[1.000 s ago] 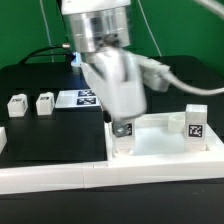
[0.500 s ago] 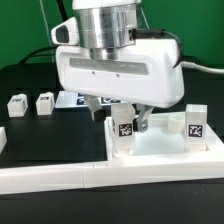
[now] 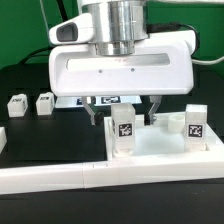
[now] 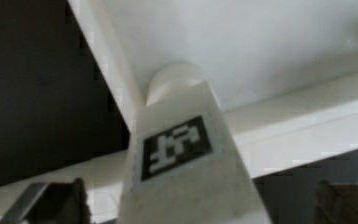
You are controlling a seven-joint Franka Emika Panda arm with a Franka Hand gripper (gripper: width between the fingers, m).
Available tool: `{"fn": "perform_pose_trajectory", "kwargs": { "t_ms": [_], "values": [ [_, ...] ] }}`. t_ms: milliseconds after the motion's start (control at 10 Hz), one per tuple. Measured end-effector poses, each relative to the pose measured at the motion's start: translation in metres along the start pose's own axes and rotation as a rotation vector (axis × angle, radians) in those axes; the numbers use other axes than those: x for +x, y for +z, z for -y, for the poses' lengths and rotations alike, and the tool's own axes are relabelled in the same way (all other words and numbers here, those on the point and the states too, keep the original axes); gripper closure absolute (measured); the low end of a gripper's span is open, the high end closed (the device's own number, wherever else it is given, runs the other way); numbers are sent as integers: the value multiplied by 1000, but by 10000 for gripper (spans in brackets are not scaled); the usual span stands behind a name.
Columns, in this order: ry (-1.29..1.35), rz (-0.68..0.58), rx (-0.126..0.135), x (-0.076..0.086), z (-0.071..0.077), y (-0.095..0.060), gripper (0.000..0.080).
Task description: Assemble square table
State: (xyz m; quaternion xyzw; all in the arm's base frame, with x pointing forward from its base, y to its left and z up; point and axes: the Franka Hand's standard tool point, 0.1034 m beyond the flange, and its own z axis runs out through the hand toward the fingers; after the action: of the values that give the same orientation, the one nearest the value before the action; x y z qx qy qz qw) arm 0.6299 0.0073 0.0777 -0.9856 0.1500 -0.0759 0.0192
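Standing wide apart, the gripper (image 3: 123,114) fingers (image 3: 92,112) grip nothing. Between and just below them, 1 leg (image 3: 123,137) stands upright at the slab (image 3: 160,146) corner, untouched. A 2nd leg (image 3: 195,124) stands beyond 1 finger; 2 loose legs (image 3: 17,104) lie well beyond the other.

- The gripper (image 3: 124,112) housing covers most of the marker board (image 3: 110,99); I only get a thin strip of its tags.
- A white piece (image 3: 2,136) is cut off at the exterior view's left edge; I can't identify it.
- Tags on the loose leg (image 3: 17,104) and its neighbour (image 3: 44,102) are too small to read.
- In the wrist view the upright leg (image 4: 179,150) is blurred, its tag smeared and its upper end out of frame; the fingers (image 4: 48,200) are dark, cropped shapes.
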Motion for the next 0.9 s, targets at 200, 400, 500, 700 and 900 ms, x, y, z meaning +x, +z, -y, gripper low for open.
{"fn": "perform_pose_trajectory", "kwargs": {
  "t_ms": [200, 400, 500, 700, 900],
  "values": [
    [96, 1, 3, -1, 1, 0, 418],
    [255, 2, 1, 0, -3, 1, 507],
    [309, 3, 2, 0, -4, 1, 507],
    [596, 25, 6, 0, -8, 2, 507],
    [996, 75, 46, -2, -13, 3, 507]
  ]
}}
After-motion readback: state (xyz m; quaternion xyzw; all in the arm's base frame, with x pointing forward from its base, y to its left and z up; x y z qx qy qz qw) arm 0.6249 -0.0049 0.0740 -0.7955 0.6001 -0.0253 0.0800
